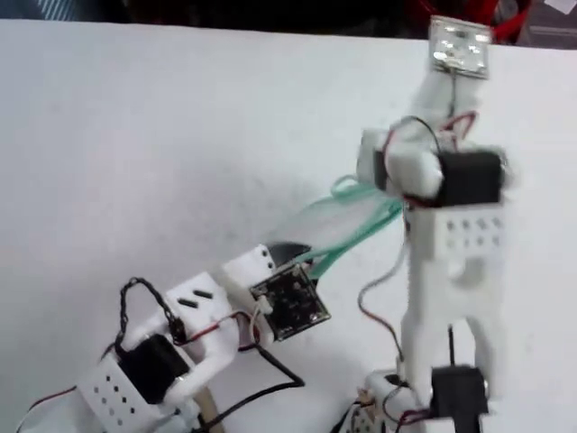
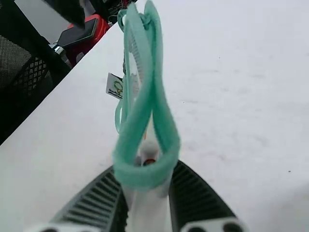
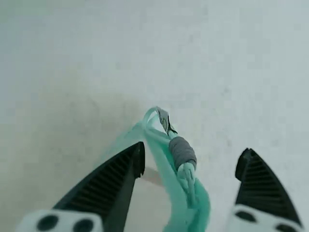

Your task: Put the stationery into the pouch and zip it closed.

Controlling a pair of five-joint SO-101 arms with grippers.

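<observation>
On the near left of the white tabletop (image 1: 135, 135), the left gripper (image 2: 147, 166) has its jaws clamped on one end of the mint-green pouch (image 1: 347, 225). The pouch stands on edge and stretches rightward and farther off, towards the right gripper (image 3: 193, 150). There the jaws are spread wide, one on each side of the pouch's other end, neither touching it. A grey pull (image 3: 182, 151) sits at that end.
</observation>
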